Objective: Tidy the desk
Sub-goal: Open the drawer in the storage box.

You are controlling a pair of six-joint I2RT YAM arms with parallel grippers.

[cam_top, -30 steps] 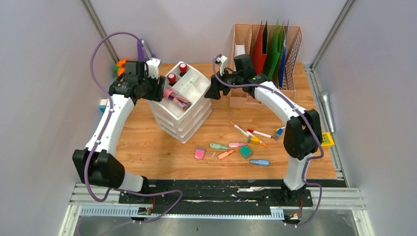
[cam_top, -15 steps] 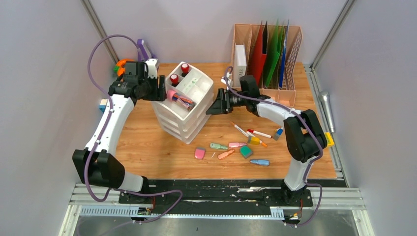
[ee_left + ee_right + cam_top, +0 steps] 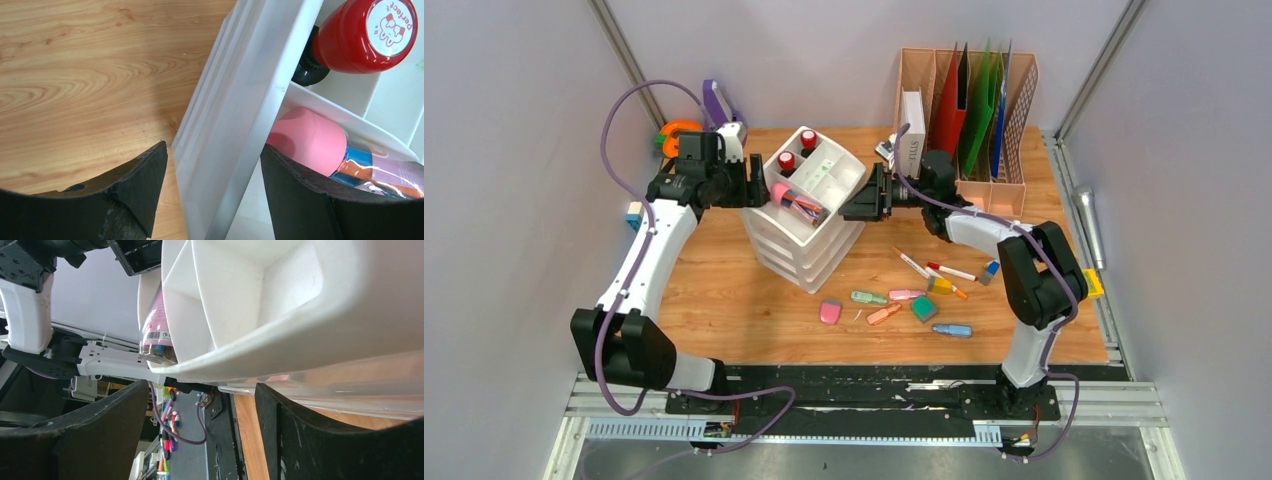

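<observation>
The desk (image 3: 714, 290) carries a white stacked drawer organizer (image 3: 809, 240) with a divided top tray. Two red-capped bottles (image 3: 797, 152) and a pink-capped tube (image 3: 786, 195) sit in the tray. My left gripper (image 3: 759, 192) is open at the tray's left side. In the left wrist view, my left gripper (image 3: 212, 155) straddles the white tray wall (image 3: 235, 125) with gaps on both sides. My right gripper (image 3: 859, 205) is open at the organizer's right side. The right wrist view has my right gripper (image 3: 202, 395) just below the tray rim (image 3: 280, 340), with nothing between the fingers.
Loose markers, highlighters and erasers (image 3: 904, 295) lie on the desk in front of the organizer. A tan file holder (image 3: 964, 190) with coloured folders and a white box (image 3: 912, 125) stands at the back right. An orange and purple item (image 3: 679, 128) sits at the back left.
My right arm shifted a little at the organizer's right side and its jaws widened. The left jaws opened a little. The organizer turned slightly.
</observation>
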